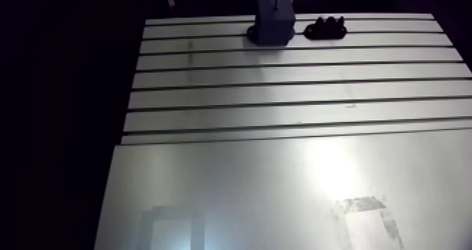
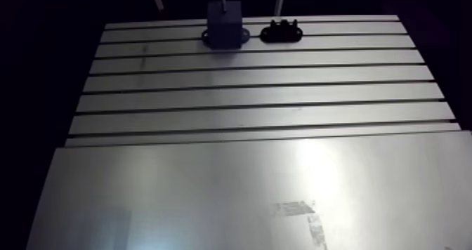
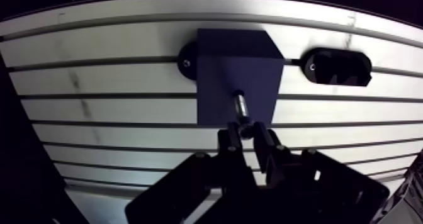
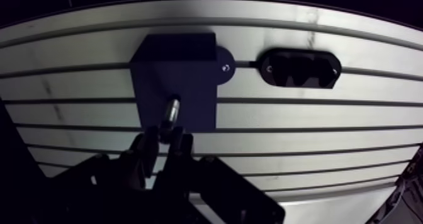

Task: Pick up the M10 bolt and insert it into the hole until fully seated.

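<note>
A dark blue block (image 3: 236, 69) stands bolted to the slotted table (image 3: 94, 107), ahead of the gripper. In the wrist view my gripper (image 3: 248, 133) is shut on the head end of the M10 bolt (image 3: 240, 106). The bolt's silvery shaft points away from the fingers and its tip meets the block's facing side, with most of the shaft still showing. In the arm view the block (image 1: 274, 22) sits at the far edge of the table, and only thin parts above it show where the gripper is.
A black oval holder (image 3: 337, 66) with empty recesses lies beside the block, also at the far edge in the arm view (image 1: 326, 28). A smooth metal plate (image 1: 246, 189) with a patch of tape (image 1: 362, 205) covers the near part of the table.
</note>
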`<action>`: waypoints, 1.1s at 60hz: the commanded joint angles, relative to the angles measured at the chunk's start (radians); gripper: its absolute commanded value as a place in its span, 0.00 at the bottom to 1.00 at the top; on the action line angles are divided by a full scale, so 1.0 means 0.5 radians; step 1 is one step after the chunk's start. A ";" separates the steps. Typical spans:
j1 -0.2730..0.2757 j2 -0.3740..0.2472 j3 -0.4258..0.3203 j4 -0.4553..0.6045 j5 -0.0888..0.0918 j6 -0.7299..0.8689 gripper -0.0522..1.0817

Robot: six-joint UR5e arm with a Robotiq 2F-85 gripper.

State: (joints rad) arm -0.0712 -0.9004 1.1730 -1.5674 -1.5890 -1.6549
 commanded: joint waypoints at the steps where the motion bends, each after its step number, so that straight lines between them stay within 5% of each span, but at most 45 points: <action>1: 0.001 0.014 -0.001 -0.023 -0.002 -0.002 1.00; 56: -0.002 0.014 0.048 -0.033 -0.005 -0.002 0.95; 58: -0.002 0.011 0.048 -0.035 -0.005 -0.002 0.80; 60: -0.002 0.011 0.048 -0.035 -0.005 -0.002 0.80; 62: -0.002 0.008 0.048 -0.033 -0.008 0.001 0.38; 63: -0.002 0.008 0.048 -0.033 -0.008 0.001 0.38; 64: -0.002 0.005 0.048 -0.033 -0.008 -0.002 0.08; 66: -0.002 0.002 0.051 -0.038 -0.005 -0.002 0.06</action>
State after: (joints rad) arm -0.0718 -0.8941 1.1948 -1.5846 -1.5913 -1.6558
